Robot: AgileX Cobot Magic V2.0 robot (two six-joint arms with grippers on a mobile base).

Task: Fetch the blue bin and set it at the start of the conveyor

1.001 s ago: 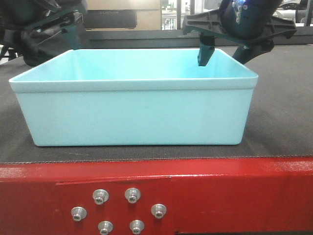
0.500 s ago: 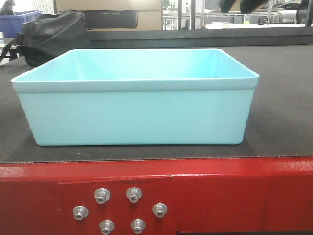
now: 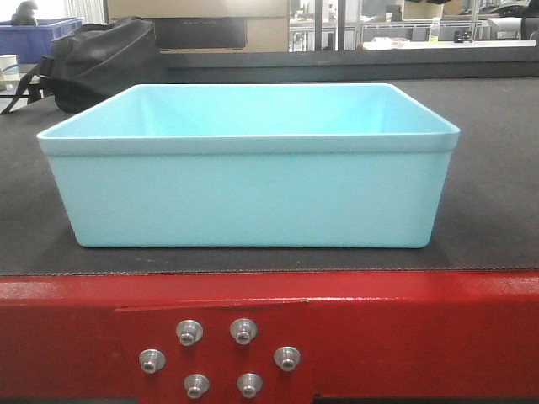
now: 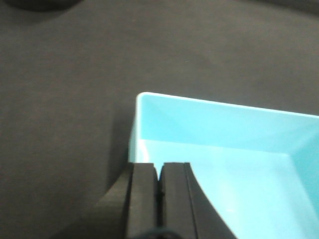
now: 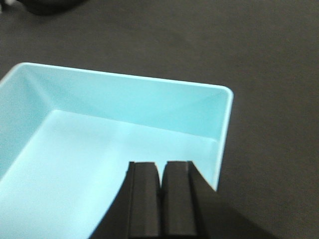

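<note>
Blue bin [image 3: 248, 189] sits upright and empty on the conveyor belt [image 3: 488, 210], at its near edge just behind the red frame plate [image 3: 404, 332] with its six bolts [image 3: 221, 358]. Nothing touching it in the front view. Placement looks done; step in hand is release/retreat.

Left end effector [image 4: 159, 186]: fingers together, gripping nothing, above the bin's left corner. Right end effector [image 5: 160, 186]: fingers together too, empty, over the bin interior near its right corner.

Next move, as I judge it: lift both arms clear without clipping the rim. No regrasp needed.

Belt is dark, textured, flat. Black bag [image 3: 97, 63] lies on the far left of the belt, dark blue bin [image 3: 42, 38] behind it. Shelving and windows in the background.
</note>
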